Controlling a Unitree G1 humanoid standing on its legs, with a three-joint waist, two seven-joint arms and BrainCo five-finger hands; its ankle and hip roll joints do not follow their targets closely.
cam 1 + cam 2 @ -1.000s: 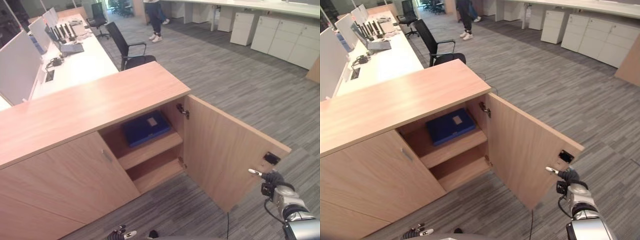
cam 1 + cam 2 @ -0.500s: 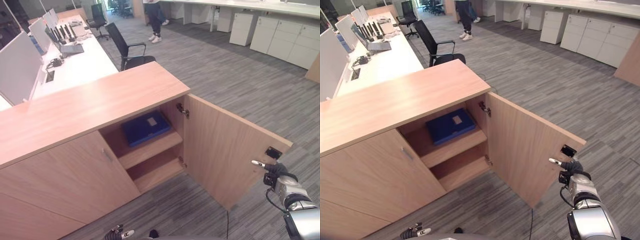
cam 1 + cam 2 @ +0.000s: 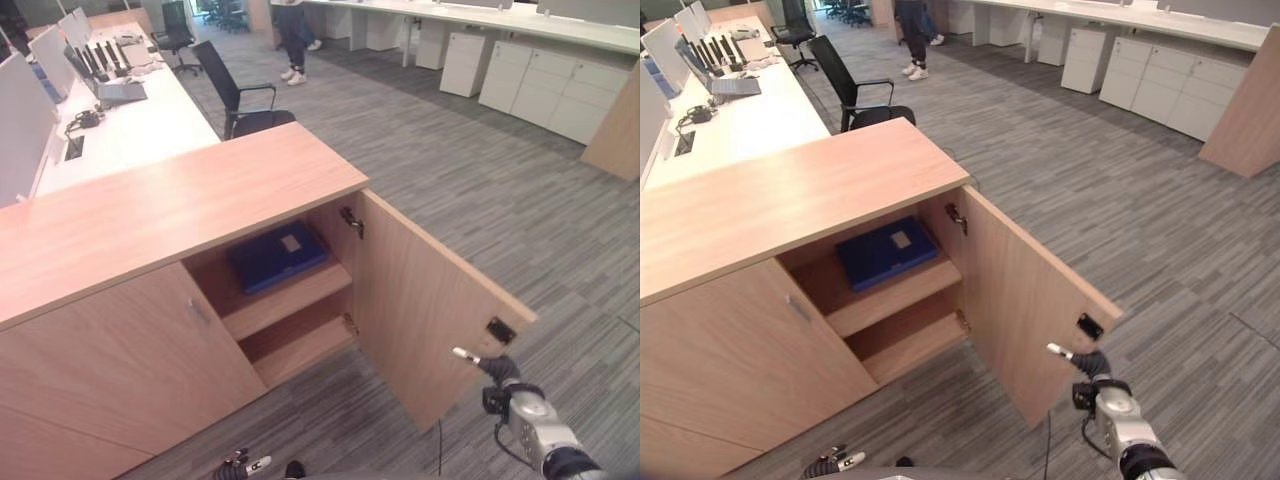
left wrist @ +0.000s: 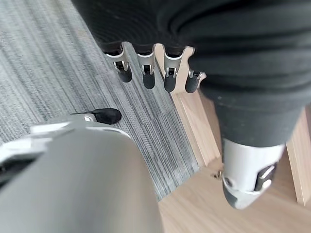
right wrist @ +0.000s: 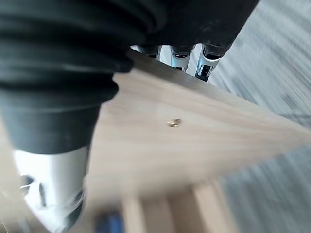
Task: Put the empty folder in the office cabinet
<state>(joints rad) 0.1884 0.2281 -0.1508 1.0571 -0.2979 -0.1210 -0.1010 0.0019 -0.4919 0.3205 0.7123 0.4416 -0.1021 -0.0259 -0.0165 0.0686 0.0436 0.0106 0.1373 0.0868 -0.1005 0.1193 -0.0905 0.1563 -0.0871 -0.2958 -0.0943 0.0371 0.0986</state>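
— Blue plastic, that folder (image 3: 277, 257): from the left eye view it lies flat on the upper shelf (image 3: 290, 297) of the office cabinet (image 3: 180, 205), so I'd say the putting-in is done and the step now is shutting up.

— And the door (image 3: 425, 305)?

— Wide open. The right robot hand (image 3: 487, 366) sits at its free edge, near the top, one finger poking toward the panel.

— The right eye view?

— Same scene: the hand just by the door's outer edge, near the dark catch (image 3: 1089, 326). A person (image 3: 908, 30) stands far off by an office chair (image 3: 855, 88).

— Left wrist view?

— The left robot hand (image 4: 150, 73) hangs over the grey carpet (image 4: 43, 73), fingers relaxed and spread, holding nothing.

— Right wrist view?

— Its fingers reach over the free edge of the wooden door, straight rather than curled, as far as I can tell; the thumb lies on the near face.

— Next, then?

— My guess: push that panel round on its hinge (image 3: 351, 221) until it closes, keeping contact at the edge.
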